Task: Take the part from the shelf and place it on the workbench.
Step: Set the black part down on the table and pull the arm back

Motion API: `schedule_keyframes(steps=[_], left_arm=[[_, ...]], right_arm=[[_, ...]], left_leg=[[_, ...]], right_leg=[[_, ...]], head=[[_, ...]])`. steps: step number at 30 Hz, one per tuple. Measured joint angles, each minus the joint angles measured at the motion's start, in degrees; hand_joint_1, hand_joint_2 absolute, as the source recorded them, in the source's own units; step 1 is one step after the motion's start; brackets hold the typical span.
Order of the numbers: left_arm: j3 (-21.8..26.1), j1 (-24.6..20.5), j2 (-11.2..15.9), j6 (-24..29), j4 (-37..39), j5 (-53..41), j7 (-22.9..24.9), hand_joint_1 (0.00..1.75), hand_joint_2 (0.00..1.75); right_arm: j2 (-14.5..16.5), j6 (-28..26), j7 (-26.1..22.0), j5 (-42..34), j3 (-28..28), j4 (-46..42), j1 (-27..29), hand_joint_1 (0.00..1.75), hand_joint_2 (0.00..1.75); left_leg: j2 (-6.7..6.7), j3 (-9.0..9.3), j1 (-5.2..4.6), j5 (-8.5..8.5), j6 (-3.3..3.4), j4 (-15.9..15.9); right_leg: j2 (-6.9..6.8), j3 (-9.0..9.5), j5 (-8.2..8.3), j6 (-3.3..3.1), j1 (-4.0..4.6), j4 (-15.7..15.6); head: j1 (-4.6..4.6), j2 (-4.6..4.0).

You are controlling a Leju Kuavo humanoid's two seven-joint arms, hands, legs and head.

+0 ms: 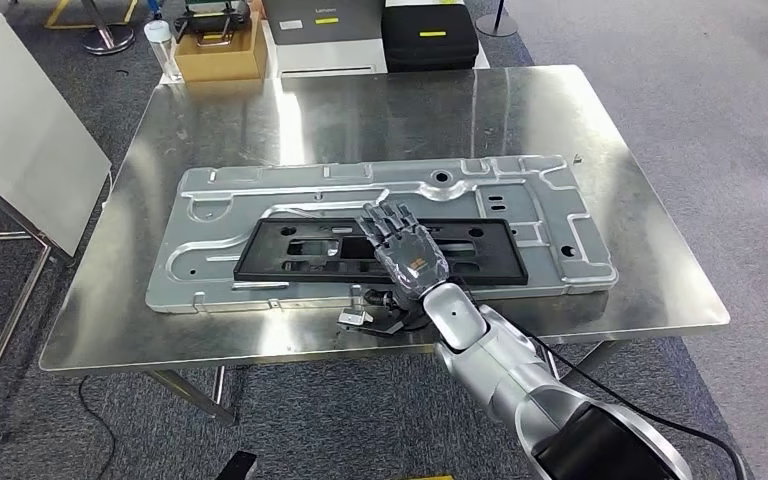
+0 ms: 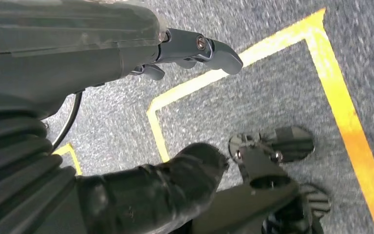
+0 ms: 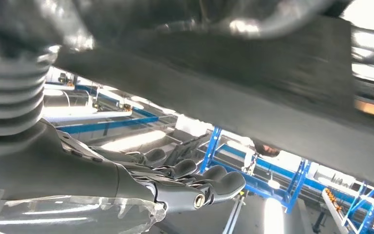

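The black part (image 1: pixel 380 251) — a long flat frame — lies on a big silver metal sheet (image 1: pixel 260 200) on the shiny tabletop (image 1: pixel 640 290). Its long side runs left to right, the same way as the sheet. The right robot hand (image 1: pixel 405 250) is flat over the part's middle, fingers out straight and spread, holding nothing. The left robot hand (image 2: pixel 195 51) hangs over the grey floor (image 2: pixel 272 83) with yellow lines (image 2: pixel 343 112) — its fingers hold nothing.
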Motion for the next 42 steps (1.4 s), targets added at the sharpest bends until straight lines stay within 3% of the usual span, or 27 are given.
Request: schedule_keyframes(steps=[2,3,5,7,8,10,12,16,17,19,21,22,23,24,26,28,31,32,34,36,37,38,39,40,42], left_arm=[[0.01,0.02,0.02,0.05,0.00,0.02,0.02,0.00,0.00],[0.02,0.03,0.03,0.10,0.00,0.04,0.02,0.00,0.00],[0.07,0.06,0.02,0.25,0.00,0.18,0.01,0.00,0.00],[0.14,0.16,0.01,0.45,0.00,0.39,0.01,0.00,0.00],[0.18,0.19,0.02,0.56,0.00,0.49,0.02,0.00,0.00],[0.27,0.12,0.03,0.74,0.00,0.59,0.08,0.00,0.00],[0.38,-0.04,0.03,0.84,0.00,0.69,0.11,0.00,0.00],[0.62,-0.01,0.09,0.87,0.00,0.77,0.14,0.00,0.00],[0.68,-0.03,0.10,0.87,0.00,0.77,0.17,0.00,0.00],[0.75,-0.10,0.10,0.84,0.00,0.77,0.26,0.00,0.00],[0.80,-0.08,0.10,0.80,0.00,0.77,0.39,0.00,0.00],[0.83,-0.05,0.10,0.78,0.00,0.77,0.43,0.00,0.00],[0.85,-0.03,0.10,0.75,0.00,0.78,0.49,0.00,0.00],[0.86,-0.02,0.10,0.71,0.00,0.78,0.54,0.00,0.00],[0.88,-0.02,0.10,0.57,0.00,0.77,0.62,0.00,0.00],[0.89,-0.03,0.11,0.33,0.00,0.77,0.71,0.00,0.00],[0.97,-0.01,0.14,-0.27,0.00,0.77,0.95,0.00,0.00],[1.02,0.03,0.15,-0.48,0.00,0.77,1.03,0.00,0.00],[1.14,0.10,0.19,-0.75,0.00,0.77,1.13,0.00,0.00],[1.23,0.11,0.19,-0.90,0.00,0.76,1.16,0.00,0.00],[1.25,0.11,0.19,-0.94,0.00,0.75,1.16,0.00,0.00],[1.27,0.11,0.19,-0.98,0.00,0.75,1.17,0.00,0.00],[1.27,0.12,0.19,-1.00,0.00,0.74,1.19,0.00,0.00],[1.27,0.10,0.19,-1.01,0.00,0.73,1.21,0.00,0.00],[1.27,-0.01,0.25,-1.02,0.00,0.71,1.22,0.00,0.00]], right_arm=[[0.17,0.02,-0.01,0.00,-0.14,0.04,-0.17,0.00,0.00],[0.29,0.03,-0.01,-0.01,-0.23,0.04,-0.27,0.00,0.00],[0.44,0.08,-0.01,0.00,-0.35,0.10,-0.36,0.00,0.00],[0.46,0.15,-0.01,0.01,-0.38,0.25,-0.32,0.00,0.00],[0.46,0.19,-0.01,0.01,-0.40,0.31,-0.32,0.00,0.00],[0.52,0.23,-0.01,0.01,-0.51,0.35,-0.43,0.00,0.00],[0.61,0.27,0.00,0.01,-0.66,0.35,-0.64,0.00,0.00],[0.63,0.31,0.03,0.02,-0.84,0.35,-0.78,0.00,0.00],[0.62,0.31,0.05,0.03,-0.91,0.35,-0.81,0.00,0.00],[0.61,0.32,0.10,0.08,-1.10,0.36,-0.87,0.00,0.00],[0.61,0.37,0.17,0.16,-1.22,0.44,-0.84,0.00,0.00],[0.60,0.40,0.20,0.20,-1.25,0.50,-0.81,0.00,0.00],[0.60,0.44,0.25,0.24,-1.25,0.56,-0.79,0.00,0.00],[0.60,0.45,0.31,0.26,-1.26,0.59,-0.80,0.00,0.00],[0.61,0.45,0.46,0.36,-1.26,0.60,-0.95,0.00,0.00],[0.68,0.42,0.55,0.50,-1.27,0.57,-1.15,0.00,0.00],[0.78,0.37,0.55,0.74,-1.28,0.57,-1.31,0.00,0.00],[0.85,0.37,0.55,0.83,-1.28,0.57,-1.35,0.00,0.00],[1.05,0.37,0.54,1.01,-1.28,0.58,-1.41,0.00,0.00],[1.17,0.36,0.54,1.12,-1.28,0.59,-1.38,0.00,0.00],[1.18,0.34,0.54,1.14,-1.28,0.60,-1.34,0.00,0.00],[1.17,0.33,0.54,1.15,-1.28,0.61,-1.30,0.00,0.00],[1.17,0.30,0.54,1.17,-1.28,0.61,-1.27,0.00,0.00],[1.17,0.28,0.54,1.19,-1.28,0.61,-1.26,0.00,0.00],[1.19,0.24,0.54,1.21,-1.28,0.57,-1.29,0.00,0.00]], left_leg=[[0.06,-0.65,0.10,-1.25,-0.65,1.57],[0.10,-1.71,0.17,-2.77,-0.93,3.97],[0.13,-5.18,0.24,-6.55,-1.38,11.65],[0.14,-7.28,0.27,-7.64,-1.56,16.20],[0.14,-6.83,0.28,-6.67,-1.54,15.38],[0.17,-3.15,0.28,-3.01,-1.25,8.06],[0.13,0.01,0.07,-0.75,-0.72,1.73],[0.05,0.33,-0.06,0.20,0.60,0.12],[0.13,0.19,0.06,0.58,1.07,-0.16],[0.30,-0.40,0.17,1.33,1.82,-0.53],[0.37,-1.38,0.14,1.98,2.05,-0.49],[0.39,-1.94,0.13,2.34,2.01,-0.40],[0.39,-2.50,0.12,2.69,1.94,-0.29],[0.38,-3.02,0.12,3.02,1.84,-0.16],[0.30,-3.88,0.07,3.67,1.48,0.10],[0.26,-4.27,0.01,4.39,0.86,0.14],[0.21,-4.53,0.06,5.37,-0.29,-0.16],[0.19,-4.90,0.10,4.65,-0.62,0.27],[0.17,-6.44,0.24,0.16,-1.16,4.29],[0.19,-8.44,0.28,-5.30,-1.61,11.79],[0.20,-8.88,0.30,-6.51,-1.77,14.93],[0.21,-8.46,0.31,-6.45,-1.84,16.51],[0.21,-7.03,0.31,-5.41,-1.83,16.01],[0.22,-4.53,0.30,-4.05,-1.69,13.46],[0.19,1.57,0.14,-3.37,-1.12,5.32]], right_leg=[[-0.05,0.20,0.30,-0.64,-0.25,-0.46],[-0.11,0.27,0.39,-0.88,-0.36,-0.60],[-0.20,0.17,0.37,-1.12,-0.34,-0.53],[-0.27,0.07,0.37,-1.17,-0.29,-0.34],[-0.28,0.04,0.38,-1.16,-0.30,-0.21],[-0.22,0.02,0.35,-1.06,-0.31,0.07],[-0.12,-0.19,0.38,-0.66,-0.12,0.34],[-0.10,-0.62,0.48,0.63,-0.08,0.43],[-0.10,-0.98,-0.55,0.91,-0.13,1.29],[-0.08,-2.75,-4.76,1.31,-0.30,6.22],[-0.11,-5.14,-9.13,1.57,-0.37,13.43],[-0.11,-5.51,-9.98,1.65,-0.38,15.54],[-0.12,-4.87,-9.73,1.66,-0.39,15.63],[-0.12,-3.05,-8.54,1.58,-0.39,13.45],[-0.10,2.30,-6.02,1.20,-0.31,5.48],[-0.02,5.18,-4.78,0.81,0.00,0.40],[-0.06,4.73,-3.73,0.00,0.13,-0.48],[-0.15,4.35,-3.16,-0.43,-0.01,-0.61],[-0.35,3.19,-1.83,-1.19,-0.30,-0.89],[-0.41,1.59,-0.64,-1.46,-0.26,-0.80],[-0.45,0.74,-0.07,-1.45,-0.23,-0.70],[-0.48,-0.14,0.48,-1.39,-0.21,-0.55],[-0.50,-0.97,0.97,-1.30,-0.20,-0.37],[-0.51,-1.72,1.42,-1.17,-0.19,-0.16],[-0.51,-2.78,2.20,-0.76,-0.10,0.23]], head=[[-0.02,0.00],[-0.04,0.00],[-0.05,0.00],[-0.05,0.00],[-0.06,0.00],[-0.05,0.00],[-0.05,0.00],[-0.04,0.00],[0.00,0.00],[0.07,0.00],[0.10,0.00],[0.10,0.00],[0.10,0.00],[0.10,0.00],[0.10,0.00],[0.11,0.00],[0.20,0.00],[0.19,0.00],[0.14,0.00],[0.09,0.00],[0.09,0.00],[0.09,0.00],[0.09,0.00],[0.08,0.00],[0.10,0.00]])
